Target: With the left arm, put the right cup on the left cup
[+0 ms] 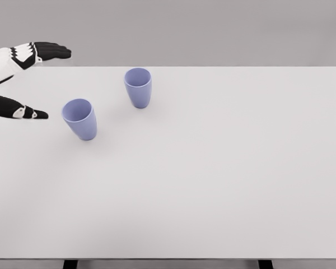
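Two lavender cups stand upright on the white table (pixel 213 179). The left cup (pixel 80 119) is nearer me, left of centre. The right cup (pixel 138 88) stands farther back and to its right. My left hand (pixel 43 81) enters from the left edge, white with black fingers spread wide: the upper fingers (pixel 53 51) reach over the table's back edge, the thumb (pixel 31 114) points toward the left cup. It holds nothing and is a short gap left of the left cup. No right arm shows.
The table's back edge runs across the top and its front edge across the bottom, with dark legs (pixel 70 263) showing below. A plain grey wall lies behind.
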